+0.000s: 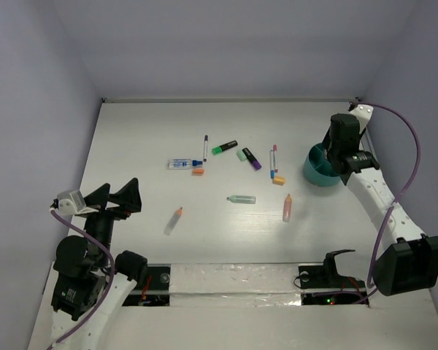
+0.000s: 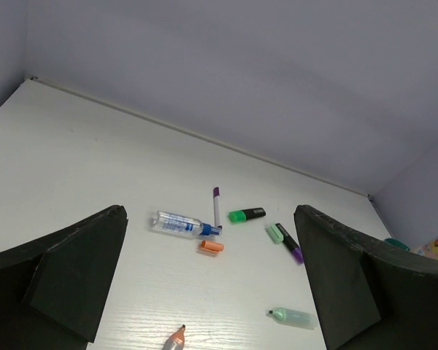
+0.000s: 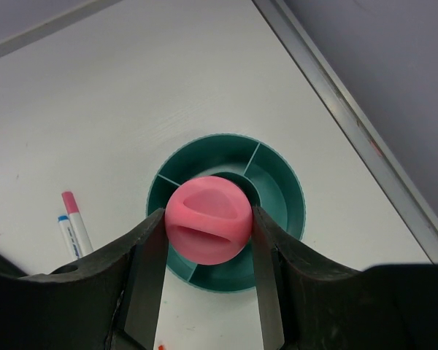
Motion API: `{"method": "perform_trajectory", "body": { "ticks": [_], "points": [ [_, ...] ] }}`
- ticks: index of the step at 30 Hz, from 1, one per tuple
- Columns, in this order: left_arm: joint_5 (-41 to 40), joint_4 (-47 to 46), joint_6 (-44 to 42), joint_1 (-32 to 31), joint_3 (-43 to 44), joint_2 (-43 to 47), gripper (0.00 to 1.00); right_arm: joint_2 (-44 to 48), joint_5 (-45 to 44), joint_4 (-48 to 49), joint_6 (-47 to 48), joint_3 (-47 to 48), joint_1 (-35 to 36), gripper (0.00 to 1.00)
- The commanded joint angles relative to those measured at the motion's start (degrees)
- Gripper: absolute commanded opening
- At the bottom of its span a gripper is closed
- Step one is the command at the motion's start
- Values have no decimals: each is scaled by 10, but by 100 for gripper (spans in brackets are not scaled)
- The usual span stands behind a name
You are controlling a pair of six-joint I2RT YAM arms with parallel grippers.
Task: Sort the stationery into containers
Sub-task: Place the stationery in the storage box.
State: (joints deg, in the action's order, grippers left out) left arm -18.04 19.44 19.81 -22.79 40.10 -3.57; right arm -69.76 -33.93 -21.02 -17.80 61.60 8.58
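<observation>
top: my right claw (image 1: pixel 336 154) hangs over teal tub (image 1: pixel 314 173) near right edge of the table (image 1: pixel 146 131); my left claw (image 1: pixel 119 197) is spread wide | left wrist: markers (image 2: pixel 292 316) lie ahead, well apart from it | right wrist: claw is clamped on pink cap (image 3: pixel 208 219), directly above the tub centre

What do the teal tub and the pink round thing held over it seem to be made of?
The teal tub looks like moulded plastic with a satin finish: thin even walls and dividers, a smooth, plain rim. The pink cap is smooth and matte, plastic or possibly rubber: uniform colour, a soft-edged groove moulded across it.
</observation>
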Motion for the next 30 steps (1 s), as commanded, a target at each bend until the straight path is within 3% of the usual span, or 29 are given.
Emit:
{"method": "perform_trajectory", "body": {
  "ticks": [1,4,7,10,14,17,22,24,25,26,28,29,30],
  "points": [
    [-1,-27,-3,-3,0,1,99,22,-8,34,-6,-3,-4,16],
    [0,-27,-3,-3,0,-1,99,16,-10,34,-5,-6,-4,17],
    [-1,-26,-3,-3,0,-4,99,2,-12,34,-7,-8,-4,24],
    [-1,-26,-3,-3,0,-6,99,-6,-13,34,-13,-10,-4,36],
    [-1,-25,-3,-3,0,-11,99,-12,-10,38,-9,-4,-9,61],
    [0,-26,-4,-3,0,-13,99,-13,-1,31,4,18,-9,71],
    [-2,-26,-4,-3,1,-20,99,-3,81,37,33,51,-9,75],
    [-2,-26,-4,-3,1,-26,99,1,155,58,50,52,-9,65],
    [-1,-26,-4,-3,1,-28,99,-4,244,65,56,52,-2,60],
    [-2,-25,-4,-3,1,-32,99,-13,290,75,63,59,14,38],
    [-2,-25,-4,-3,2,-37,99,-54,380,79,81,73,45,27],
    [-2,-23,-4,-3,2,-43,99,-73,405,84,94,90,64,15],
    [-2,-23,-3,-3,2,-47,99,-94,425,84,108,102,109,14]
  ]
}}
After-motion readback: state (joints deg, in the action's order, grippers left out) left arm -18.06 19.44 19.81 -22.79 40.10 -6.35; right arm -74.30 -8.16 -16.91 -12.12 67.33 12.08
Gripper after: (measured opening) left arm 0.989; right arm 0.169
